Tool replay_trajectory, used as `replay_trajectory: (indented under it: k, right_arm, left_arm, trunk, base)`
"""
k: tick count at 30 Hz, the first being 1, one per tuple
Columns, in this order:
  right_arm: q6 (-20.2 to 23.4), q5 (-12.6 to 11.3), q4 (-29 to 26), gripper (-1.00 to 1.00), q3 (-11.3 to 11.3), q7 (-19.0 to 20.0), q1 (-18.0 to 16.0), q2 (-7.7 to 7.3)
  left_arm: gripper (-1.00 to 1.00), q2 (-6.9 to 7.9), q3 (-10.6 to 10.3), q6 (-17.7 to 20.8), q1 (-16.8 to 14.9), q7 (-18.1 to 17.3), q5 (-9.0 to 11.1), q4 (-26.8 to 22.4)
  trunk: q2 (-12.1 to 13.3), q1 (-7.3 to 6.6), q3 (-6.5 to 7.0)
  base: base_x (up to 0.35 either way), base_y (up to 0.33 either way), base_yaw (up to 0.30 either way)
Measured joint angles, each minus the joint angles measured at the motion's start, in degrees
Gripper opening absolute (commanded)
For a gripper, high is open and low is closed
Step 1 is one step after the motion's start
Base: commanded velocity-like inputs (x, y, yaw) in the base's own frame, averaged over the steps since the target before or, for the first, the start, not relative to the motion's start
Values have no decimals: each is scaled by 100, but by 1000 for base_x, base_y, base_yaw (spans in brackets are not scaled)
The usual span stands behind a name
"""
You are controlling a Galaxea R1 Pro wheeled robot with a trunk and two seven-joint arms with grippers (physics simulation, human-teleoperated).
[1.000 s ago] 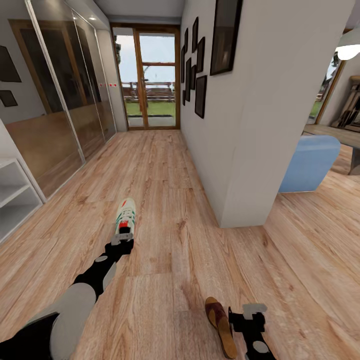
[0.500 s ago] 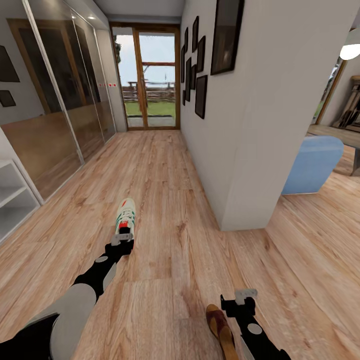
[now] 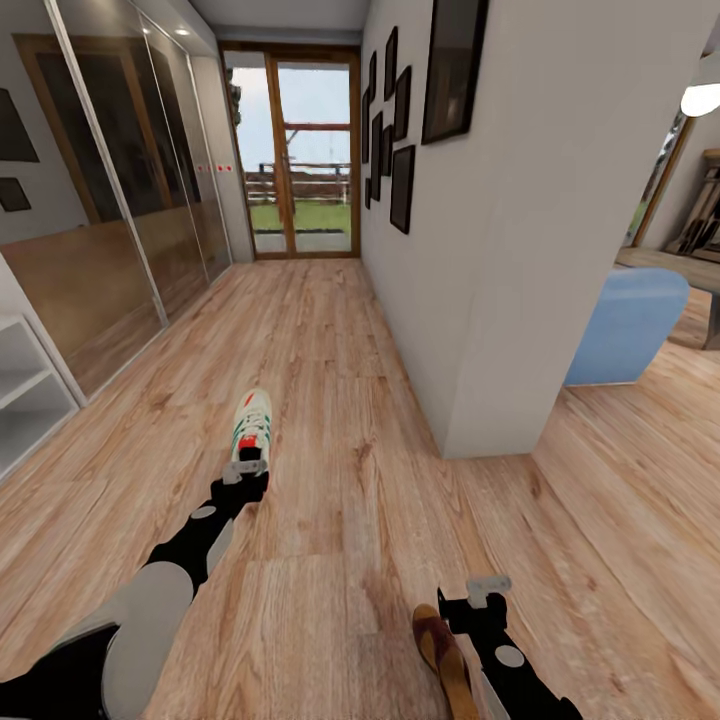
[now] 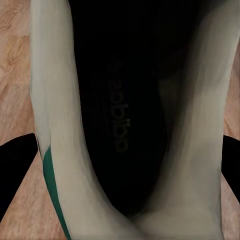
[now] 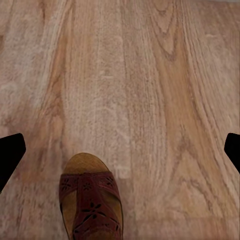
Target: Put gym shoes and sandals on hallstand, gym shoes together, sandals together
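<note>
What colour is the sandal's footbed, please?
Tan, under dark maroon straps on the sandal; the right wrist view shows it best.

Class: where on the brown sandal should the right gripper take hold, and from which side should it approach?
Probably the sandal's strapped midsection, approached from above. It lies flat on the floor, sole down, so its long sides are exposed, and the right gripper hangs open nearby.

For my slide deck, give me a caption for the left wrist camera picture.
Left gripper straddling the heel of a white sneaker above the wood floor.
</note>
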Motion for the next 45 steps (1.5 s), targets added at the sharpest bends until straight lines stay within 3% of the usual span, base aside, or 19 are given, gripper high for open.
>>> replay_trajectory:
  k: [6, 26, 32, 45]
  right_arm:
    - [2, 0, 2, 100, 0, -6, 0, 0]
    - [8, 0, 3, 100, 0, -8, 0, 0]
    - [9, 0, 3, 100, 0, -8, 0, 0]
    - [0, 0, 11, 100, -1, -7, 0, 0]
  left_arm:
    - [-100, -1, 5, 53, -21, 2, 5, -209]
    - [-100, -41, -2, 66, -29, -33, 10, -268]
    - [-100, -130, 11, 248, -66, -368, 21, -674]
    - [-100, -151, 37, 476, 0, -441, 39, -1570]
  trunk:
    - [-233, 128, -145]
    - [-261, 180, -769]
    - [-269, 196, -957]
    - [-287, 229, -1364]
  base:
    - [0, 0, 0]
    - [0, 0, 0]
    - [0, 0, 0]
    - [0, 0, 0]
